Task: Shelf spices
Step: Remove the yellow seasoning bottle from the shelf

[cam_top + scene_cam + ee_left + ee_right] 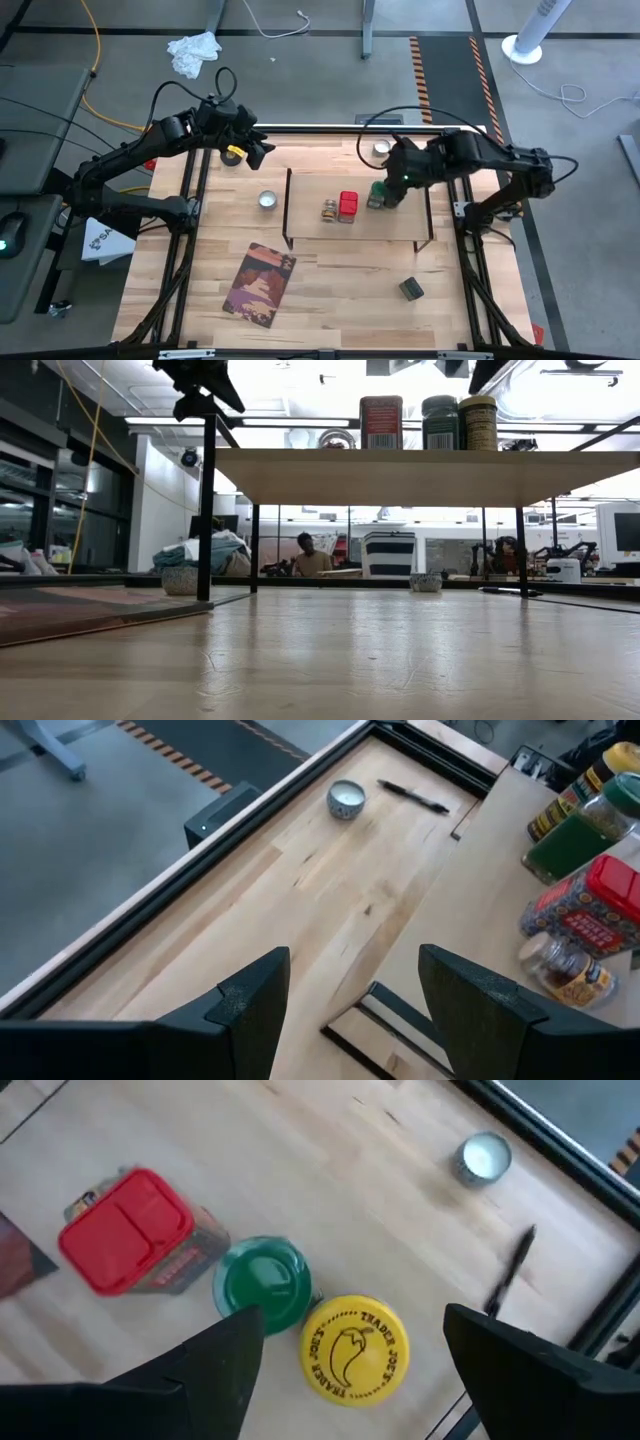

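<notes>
1. The table (330, 285) carries the shelf (358, 228) across its middle, long side running left to right, nearer the far edge than the near one.
2. On the shelf stand four spices in a row: the clear glass jar (328, 210), the red box (347, 205) touching it, then the green-topped jar (264, 1280) and the yellow-topped jar (354, 1350) towards the shelf's right end.
3. The right gripper (350, 1355) hangs over that right end. Its fingers are spread wide and hold nothing; the yellow-topped jar sits upright between them, apart from both, with the green-topped jar just beside it.
4. The left gripper (350, 1000) hovers near the table's far-left corner, above bare wood beside the shelf's left end, part open and empty.
5. The brown-and-maroon book (260, 283) lies flat near the table's near-left corner.
6. The dark grey tin (411, 289) is off the shelf, on the table towards the near-right corner, well apart from both grippers.
7. A small round dish (267, 200) rests on the table left of the shelf; another (381, 148) sits by the far edge, with a black pen (512, 1268) near it.
8. The high view hides the yellow-topped jar under the arm; the right wrist view shows its lid. The low view alone shows the shelf's underside, the jars lined up above, and a person (312, 557) seated far behind.
</notes>
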{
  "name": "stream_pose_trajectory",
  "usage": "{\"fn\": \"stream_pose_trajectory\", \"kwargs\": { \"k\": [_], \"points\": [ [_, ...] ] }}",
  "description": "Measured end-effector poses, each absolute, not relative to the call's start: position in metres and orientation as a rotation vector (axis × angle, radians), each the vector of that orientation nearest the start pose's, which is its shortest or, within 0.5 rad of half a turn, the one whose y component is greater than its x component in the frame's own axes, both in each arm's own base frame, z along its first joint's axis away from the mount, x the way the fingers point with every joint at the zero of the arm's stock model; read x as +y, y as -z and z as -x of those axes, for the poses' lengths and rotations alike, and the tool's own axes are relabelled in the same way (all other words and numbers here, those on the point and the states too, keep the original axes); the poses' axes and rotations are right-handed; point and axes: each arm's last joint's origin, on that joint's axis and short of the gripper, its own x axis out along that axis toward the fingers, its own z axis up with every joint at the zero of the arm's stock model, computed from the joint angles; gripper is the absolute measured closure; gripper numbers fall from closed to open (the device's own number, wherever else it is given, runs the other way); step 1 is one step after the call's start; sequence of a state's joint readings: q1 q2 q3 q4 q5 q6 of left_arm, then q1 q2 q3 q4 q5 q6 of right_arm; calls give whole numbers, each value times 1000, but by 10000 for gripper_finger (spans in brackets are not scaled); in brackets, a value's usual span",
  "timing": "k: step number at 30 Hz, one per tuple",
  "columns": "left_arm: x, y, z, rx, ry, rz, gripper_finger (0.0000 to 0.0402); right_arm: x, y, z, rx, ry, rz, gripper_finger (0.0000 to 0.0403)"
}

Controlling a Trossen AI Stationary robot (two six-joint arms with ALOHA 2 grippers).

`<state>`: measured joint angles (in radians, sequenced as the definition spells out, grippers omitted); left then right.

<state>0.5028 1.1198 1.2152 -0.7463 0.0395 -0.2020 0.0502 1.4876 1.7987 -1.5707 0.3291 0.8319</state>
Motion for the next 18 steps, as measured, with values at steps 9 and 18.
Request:
{"fn": "stream_pose_trajectory", "kwargs": {
  "k": [9,18],
  "points": [
    [105,-366,-193,588,-507,354,181,-19,-407,-241,1003,859,-783,95],
    [105,-366,-193,589,-507,354,181,-29,-388,-245,1076,920,-914,95]
  ]
}}
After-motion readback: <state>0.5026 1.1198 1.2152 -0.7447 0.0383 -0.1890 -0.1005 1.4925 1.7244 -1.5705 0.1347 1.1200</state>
